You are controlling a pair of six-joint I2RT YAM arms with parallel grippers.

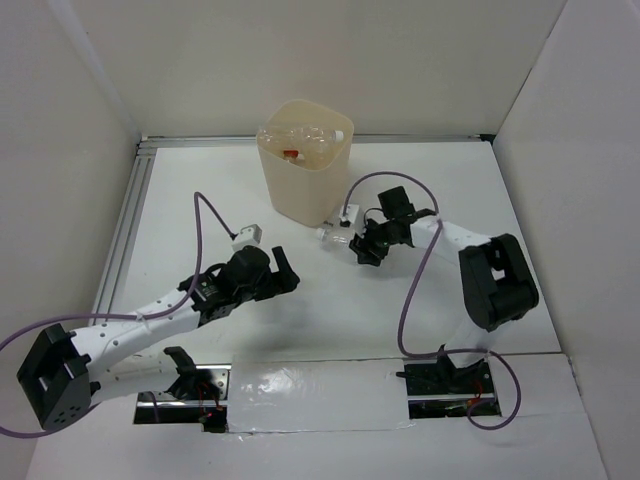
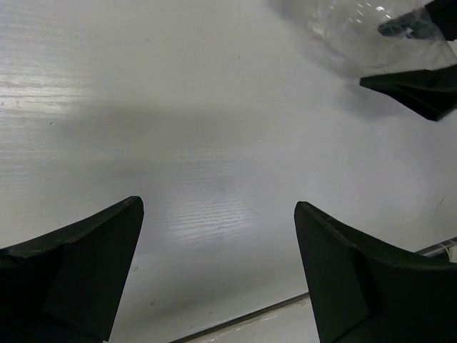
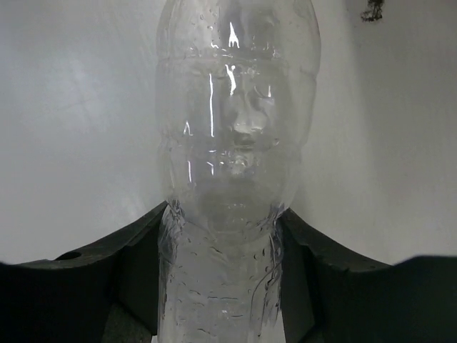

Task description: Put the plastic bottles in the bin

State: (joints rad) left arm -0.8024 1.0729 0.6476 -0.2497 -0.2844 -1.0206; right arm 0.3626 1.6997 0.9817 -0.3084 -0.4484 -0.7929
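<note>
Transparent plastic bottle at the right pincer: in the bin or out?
Out. The transparent plastic bottle is beside the cream-beige plastic bin, pinched between the right pincer's fingers.

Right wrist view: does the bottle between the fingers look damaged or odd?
Yes. The clear bottle is pinched where the right arm's fingers press it: its wall there is narrower and wrinkled. Nothing spilled shows.

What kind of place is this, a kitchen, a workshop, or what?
Most likely a robot lab test cell: white panel walls box in a white table, two cabled arms are bolted at its near edge, and the only props are a bin and plastic bottles.
</note>
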